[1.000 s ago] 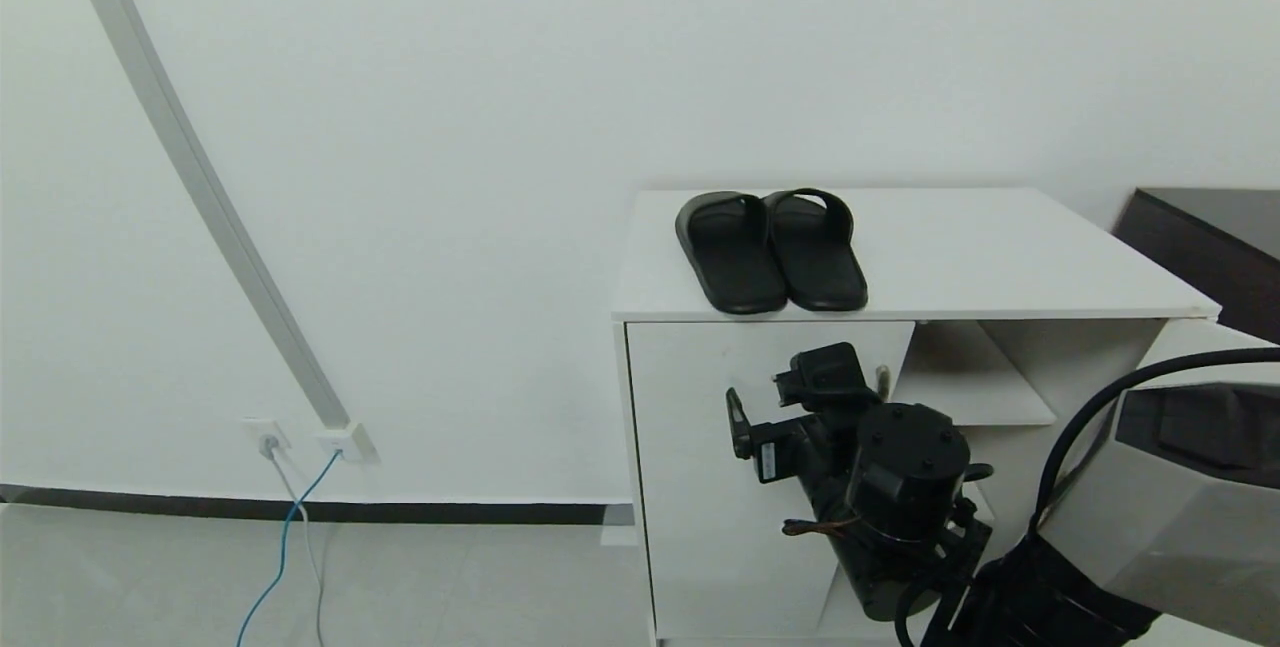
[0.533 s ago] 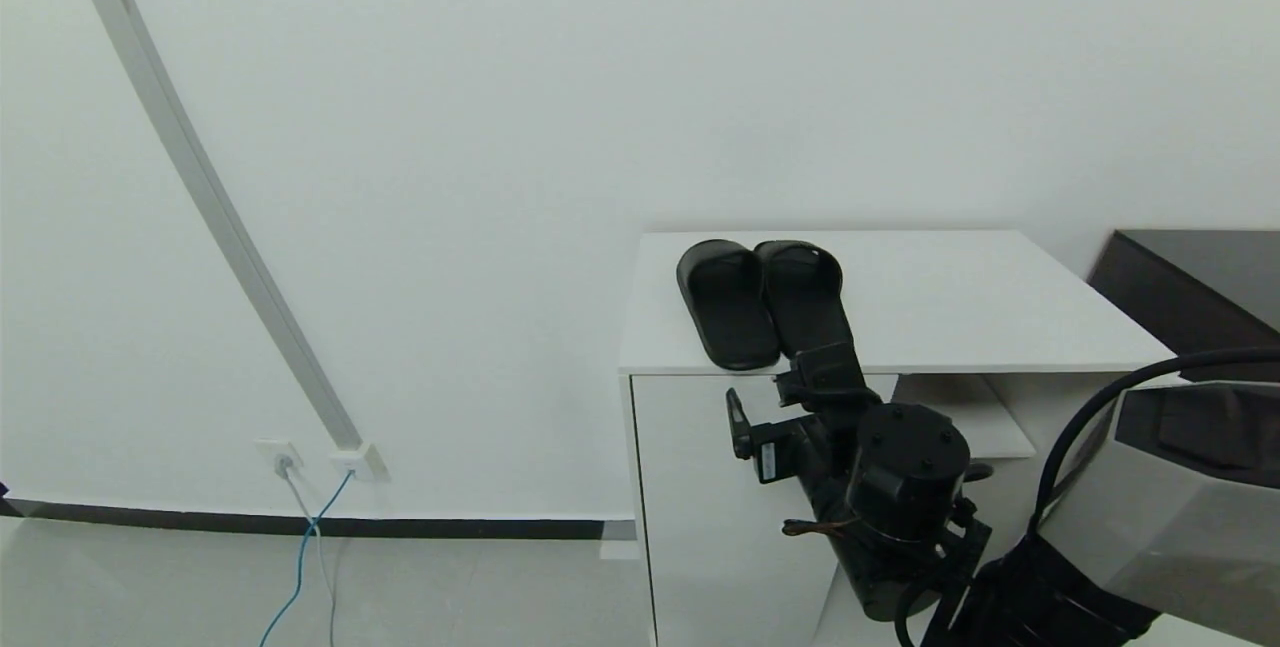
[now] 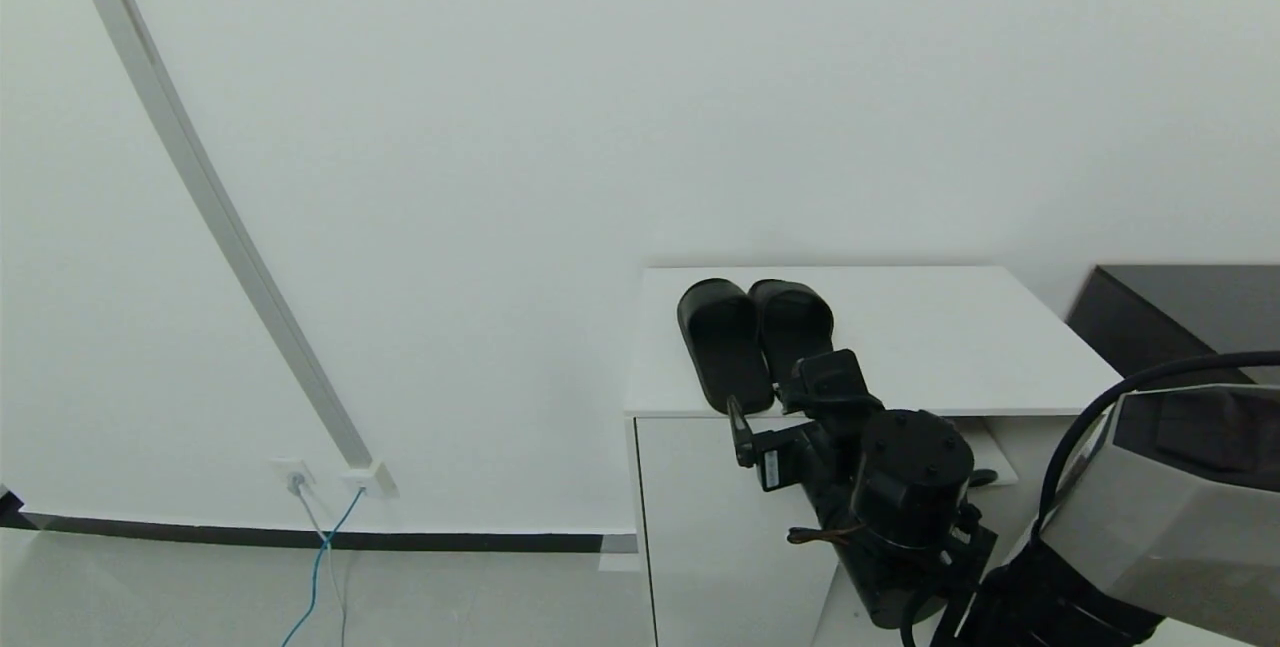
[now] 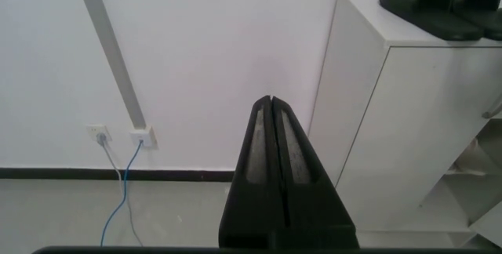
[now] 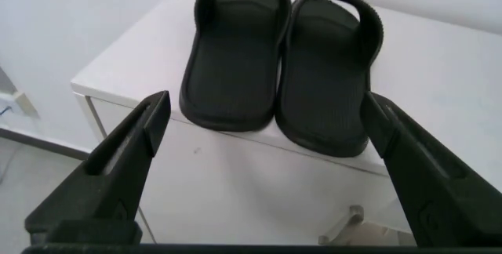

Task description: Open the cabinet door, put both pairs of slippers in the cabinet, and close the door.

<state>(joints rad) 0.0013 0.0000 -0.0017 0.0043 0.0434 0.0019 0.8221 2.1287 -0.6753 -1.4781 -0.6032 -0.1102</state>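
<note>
On the cabinet [image 3: 930, 337] top, at its front edge: one pair of slippers [image 3: 755, 342]. Right gripper [image 5: 265, 105], jaws spread wide, has risen from door height to that edge, facing the pair; pickup looks next. Left gripper [image 4: 271, 105], closed and empty, off the cabinet's side.

Wall: plain white wall [image 3: 520, 127], evenly lit, pretty bare.
Duct: a grey cable duct [image 3: 200, 197] runs slantwise down the wall and ends at the sockets.
Sockets: left socket [image 3: 294, 474] and right socket [image 3: 367, 480], side by side, low down.
Cables: a blue cable [image 3: 322, 562] and a grey cable [image 3: 338, 577] drop to the floor.
Skirting: thin black skirting [image 3: 250, 527] along the foot of the wall.
Floor: pale grey floor [image 3: 130, 592], a bit shiny.
Furniture: white cabinet [image 3: 730, 547] against the wall, with a dark unit [image 3: 1185, 307] on its right.
</note>
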